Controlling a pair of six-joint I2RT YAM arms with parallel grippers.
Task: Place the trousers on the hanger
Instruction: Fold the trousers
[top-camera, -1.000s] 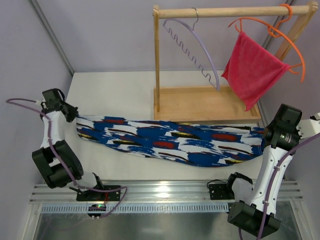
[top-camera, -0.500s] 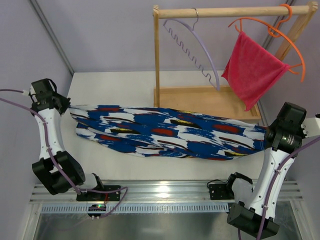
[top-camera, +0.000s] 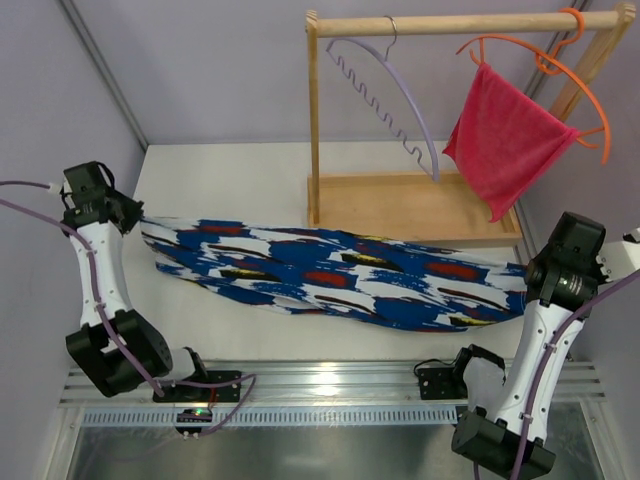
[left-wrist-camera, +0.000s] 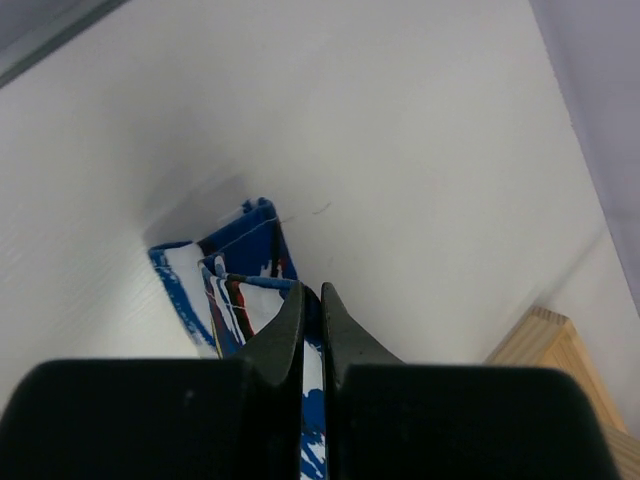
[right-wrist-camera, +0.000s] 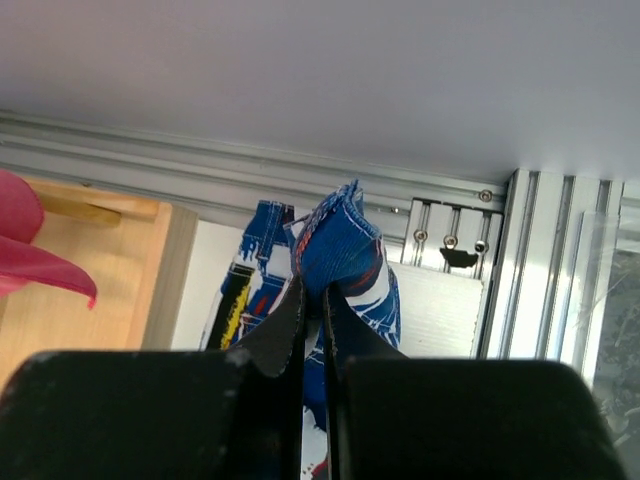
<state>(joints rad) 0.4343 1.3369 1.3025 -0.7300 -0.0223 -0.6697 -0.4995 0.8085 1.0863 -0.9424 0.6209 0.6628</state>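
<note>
The trousers (top-camera: 330, 275), royal blue with white, red, black and yellow patches, hang stretched between my two grippers above the table. My left gripper (top-camera: 138, 218) is shut on their left end (left-wrist-camera: 240, 285). My right gripper (top-camera: 527, 283) is shut on their right end (right-wrist-camera: 345, 245). The pale lavender hanger (top-camera: 400, 95), with a wavy lower bar and a silver hook, hangs empty on the wooden rail (top-camera: 450, 23), beyond the trousers.
An orange hanger (top-camera: 560, 70) with a pink-red cloth (top-camera: 505, 140) hangs at the right of the rail. The wooden rack's post (top-camera: 315, 120) and base tray (top-camera: 400, 210) stand right behind the trousers. Grey walls stand close on both sides.
Both arms lifted and stretched the trousers, the left end moving out to the left and back; in the last half second the cloth sagged slightly lower and nearer.
</note>
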